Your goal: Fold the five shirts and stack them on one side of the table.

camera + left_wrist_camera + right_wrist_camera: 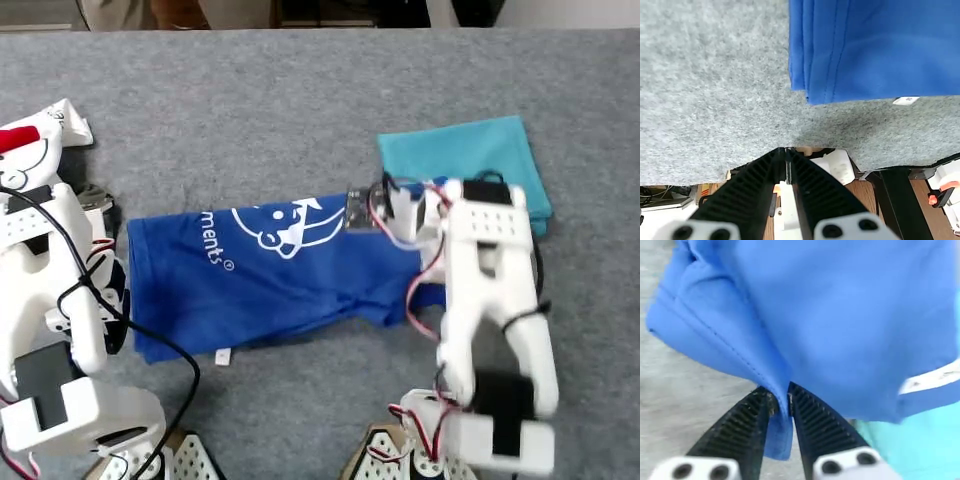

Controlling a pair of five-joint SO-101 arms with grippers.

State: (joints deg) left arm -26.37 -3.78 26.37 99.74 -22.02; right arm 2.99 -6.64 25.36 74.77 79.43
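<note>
High view: the grey felt worktop [250, 100] lies bare in a wide band from 10 to 1 o'clock, and a narrower bare strip runs at 6 o'clock between the two arm bases. The royal-blue cotton shirt with white printing [280, 290] sprawls across the centre, its long axis from 9 to 3 o'clock, with a small white label [222, 355] showing at its near hem.

The folded teal shirt [470, 160] sits at 2 o'clock, just beside the blue shirt's 3 o'clock end. The white right arm [490, 280] rises from 5 o'clock and stretches over that end. In the right wrist view its jaws are clenched on a stitched fold of the blue shirt [840, 315], with the teal shirt [920, 455] close behind. The white left arm [40, 265] stands at 8 o'clock against the shirt's 9 o'clock edge. In the left wrist view its jaws are pressed together with nothing between them, over the worktop's [715, 100] near edge, apart from the blue shirt's [875, 50] corner and the label [905, 100].

The right arm covers the blue shirt's 3 o'clock end. A white-and-red thing [35, 135] at 10 o'clock is cut by the frame; what it is cannot be told.
</note>
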